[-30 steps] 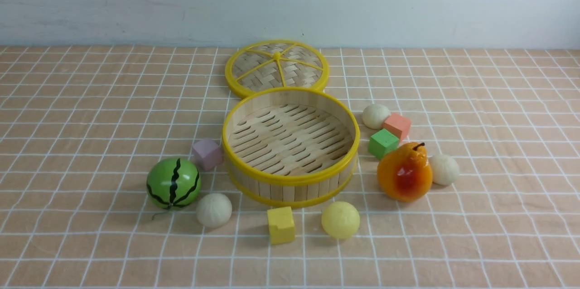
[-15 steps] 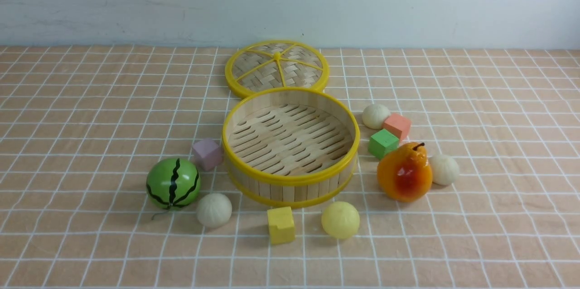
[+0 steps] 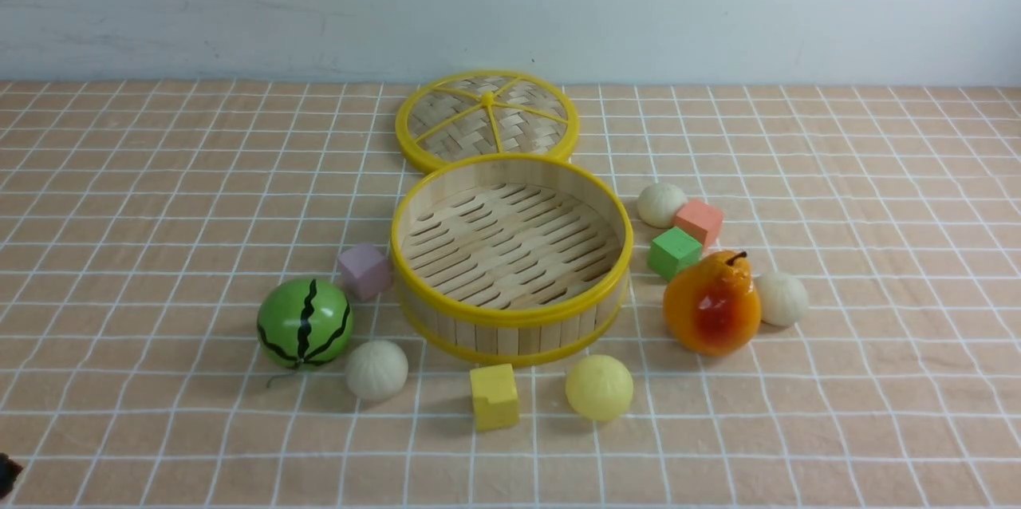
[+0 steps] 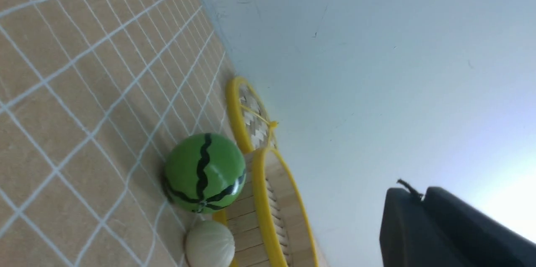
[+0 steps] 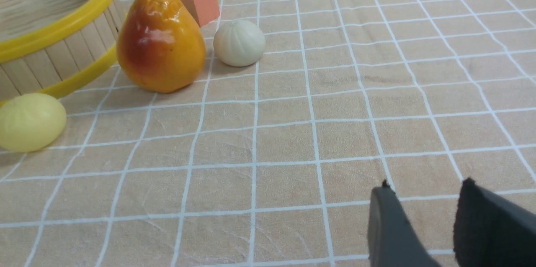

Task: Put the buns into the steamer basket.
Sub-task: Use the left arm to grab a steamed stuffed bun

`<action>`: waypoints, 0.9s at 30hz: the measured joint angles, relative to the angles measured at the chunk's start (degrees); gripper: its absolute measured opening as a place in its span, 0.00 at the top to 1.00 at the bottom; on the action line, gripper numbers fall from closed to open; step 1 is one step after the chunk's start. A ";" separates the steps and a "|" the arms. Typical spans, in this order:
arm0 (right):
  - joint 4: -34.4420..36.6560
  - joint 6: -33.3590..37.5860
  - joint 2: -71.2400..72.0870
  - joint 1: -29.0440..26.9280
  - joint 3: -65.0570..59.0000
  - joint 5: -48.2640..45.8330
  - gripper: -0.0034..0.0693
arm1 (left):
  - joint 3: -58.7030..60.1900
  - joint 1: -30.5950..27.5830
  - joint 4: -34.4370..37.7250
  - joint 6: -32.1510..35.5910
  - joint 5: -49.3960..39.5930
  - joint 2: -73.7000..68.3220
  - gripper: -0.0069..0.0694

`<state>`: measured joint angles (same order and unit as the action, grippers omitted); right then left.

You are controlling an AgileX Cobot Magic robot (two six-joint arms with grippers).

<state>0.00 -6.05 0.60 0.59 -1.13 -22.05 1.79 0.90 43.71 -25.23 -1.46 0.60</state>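
Bamboo fills the middle of my front view: the steamer basket (image 3: pixel 510 317) stands upright on the checked cloth (image 3: pixel 159 174), and all four buns lie outside it on that cloth. The first white bun (image 3: pixel 376 370) is near the basket's front left, beside the melon ball (image 3: pixel 305 323). The yellow bun (image 3: pixel 599 388) sits just in front of the basket, a little to its right, with a yellow cube (image 3: pixel 494 396) next to it. The second white bun (image 3: pixel 661 204) lies right of the basket, just beside a salmon cube (image 3: pixel 699 222) and near a green cube (image 3: pixel 674 252). The third white bun (image 3: pixel 782 298) is farther right of the basket, beyond the pear (image 3: pixel 712 303). A purple cube (image 3: pixel 364 271) sits just beside the basket's left wall, and the lid (image 3: pixel 486 122) lies flat behind the basket.

On my left wrist view, the left gripper (image 4: pixel 421 195) shows as dark fingers close together. They are nearly shut, with nothing between them. The melon ball and first white bun lie between it and the basket.

On my right wrist view, the right gripper (image 5: pixel 426 185) has its fingers spread, with only cloth between them. It is well apart from the basket, on its right.
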 joint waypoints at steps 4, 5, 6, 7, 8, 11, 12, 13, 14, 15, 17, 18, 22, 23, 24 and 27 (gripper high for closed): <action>0.00 0.00 0.00 0.00 0.00 0.00 0.62 | -0.88 0.00 0.49 3.68 -0.96 0.00 0.84; 0.00 0.00 0.00 0.00 0.00 0.00 0.62 | -2.68 0.00 0.42 5.95 -3.21 0.00 0.84; 0.00 0.00 0.00 0.00 0.00 0.00 0.62 | -5.35 0.00 0.18 8.70 -5.06 0.00 0.84; 0.00 0.00 0.00 0.00 0.00 0.00 0.62 | -6.37 0.00 0.01 9.69 -6.24 0.00 0.84; 0.00 0.00 0.00 0.00 0.00 0.00 0.62 | -10.26 0.00 -0.50 13.37 -9.46 -0.65 0.84; 0.00 0.00 0.00 0.00 0.00 0.00 0.62 | -17.43 0.00 -2.45 19.37 -16.29 -5.51 0.84; 0.00 0.00 0.00 0.00 0.00 0.00 0.62 | -19.82 0.00 -3.80 21.08 -20.32 -8.09 0.84; 0.00 0.00 0.00 0.00 0.00 0.00 0.62 | -24.57 0.00 -5.97 22.38 -26.77 -13.60 0.84; 0.00 0.00 0.00 0.00 0.00 0.00 0.62 | -27.57 0.00 -7.75 22.87 -31.76 -18.13 0.84; 0.00 0.00 0.00 0.00 0.00 0.00 0.62 | -29.94 0.00 -9.28 23.12 -36.76 -22.96 0.84; 0.00 0.00 0.00 0.00 0.00 0.00 0.62 | -35.61 0.00 -13.42 23.76 -45.12 -32.90 0.84; 0.00 0.00 0.00 0.00 0.00 0.00 0.62 | -38.14 0.00 -15.79 24.07 -47.82 -37.81 0.84; 0.00 0.00 0.00 0.00 0.00 0.00 0.62 | -45.64 0.05 -22.87 24.73 -50.93 -54.48 0.84; 0.00 0.00 0.00 0.00 0.00 0.00 0.62 | -47.31 0.63 -23.65 24.82 -51.01 -60.60 0.87; 0.00 0.00 0.00 0.00 0.00 0.00 0.62 | -47.96 0.80 -23.97 24.82 -51.01 -60.60 0.88; 0.00 0.00 0.00 0.00 0.00 0.00 0.62 | -53.85 9.27 -25.81 26.18 -50.56 -73.37 0.93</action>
<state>0.00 -6.05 0.60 0.59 -1.13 -22.05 -52.05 10.17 17.90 0.95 -52.02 -72.77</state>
